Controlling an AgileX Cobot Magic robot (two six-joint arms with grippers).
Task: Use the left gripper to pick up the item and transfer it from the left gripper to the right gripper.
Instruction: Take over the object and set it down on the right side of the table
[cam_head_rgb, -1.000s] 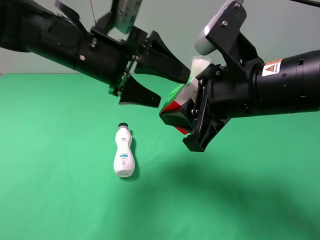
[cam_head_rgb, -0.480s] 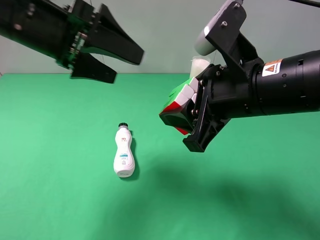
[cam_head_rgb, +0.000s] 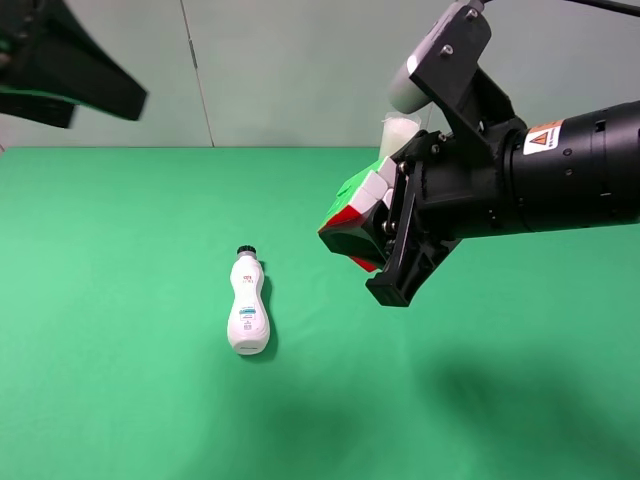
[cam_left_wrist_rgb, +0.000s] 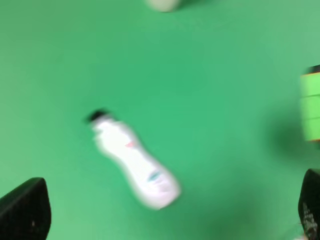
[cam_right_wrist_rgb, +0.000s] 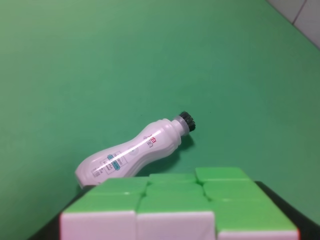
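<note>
While my right gripper (cam_head_rgb: 388, 228) clamps the item (cam_head_rgb: 352, 215) between its black fingers, my left gripper (cam_head_rgb: 100, 108) hangs empty and well apart from it, at the upper-left corner of the high view, partly cut by the frame edge.

Left fingers (cam_left_wrist_rgb: 25, 210): spread wide, green cloth (cam_head_rgb: 120, 400) and the white bottle showing between them, far below.

Item: in the air, off the cloth. Its green face is turned to the right wrist camera. Red and white faces look out on the open side beyond the right fingertips, and one corner sticks out past them. The left wrist view is blurred. It catches a green face of the item at its edge, beyond one left fingertip.

White bottle (cam_head_rgb: 248, 315): lying flat on the cloth, black cap toward the far edge, below and between the two grippers, touching neither.

White cylinder (cam_head_rgb: 400, 130): behind the right fingers, near the cloth's far edge, mostly hidden by them.

Room: open air between the two sets of fingers, open cloth under the right fingers and on the near side of the bottle. The cloth's far edge meets the wall (cam_head_rgb: 280, 70).
</note>
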